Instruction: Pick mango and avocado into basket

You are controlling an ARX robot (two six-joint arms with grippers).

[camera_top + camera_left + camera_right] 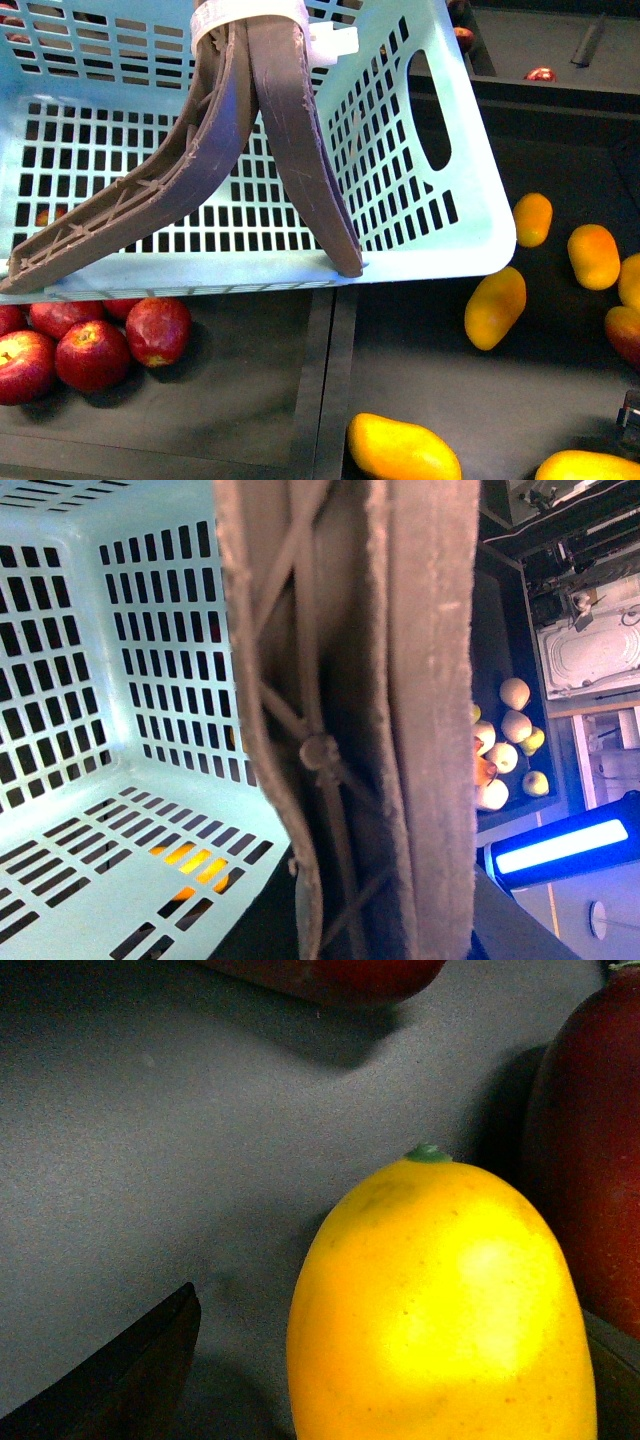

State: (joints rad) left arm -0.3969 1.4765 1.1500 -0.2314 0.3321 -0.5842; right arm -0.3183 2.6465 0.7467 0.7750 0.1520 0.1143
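The light turquoise basket [420, 230] hangs tilted above the dark trays and fills the upper left of the front view. My left gripper's two grey-brown fingers have a white tie round their top. In the left wrist view these fingers [400, 680] fill the middle. Several mangoes lie right of the basket, one [495, 307] close to its corner. My right gripper [400, 1400] is open around a yellow mango [440, 1310], with one dark finger [120, 1380] beside it. The avocado is out of view.
Red apples [90, 350] lie under the basket's near left edge. A raised divider [335, 380] separates the two dark trays. Dark red fruit [590, 1160] lies right beside the mango in the right wrist view. Pale yellow fruits [510, 745] sit in a far tray.
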